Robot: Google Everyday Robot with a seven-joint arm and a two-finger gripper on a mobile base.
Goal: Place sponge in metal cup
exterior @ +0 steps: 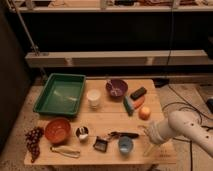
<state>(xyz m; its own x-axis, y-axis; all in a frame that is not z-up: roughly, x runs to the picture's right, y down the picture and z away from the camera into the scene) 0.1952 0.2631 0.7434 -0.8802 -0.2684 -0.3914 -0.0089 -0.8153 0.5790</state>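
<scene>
The sponge is seen well right of the metal cup; the hand (open or closed cannot be told) is held over the bench's near right.

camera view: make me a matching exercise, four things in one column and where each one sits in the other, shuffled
Things:
1. sponge
2. metal cup
3. green tray
4. gripper

Places:
a. just right of the orange bowl, near the front edge
b. over the front right of the table, right of the light blue cup
c. beside the carrot, right of the white cup
d. back left of the table

Pairs: 1-c, 2-a, 3-d, 4-b
</scene>
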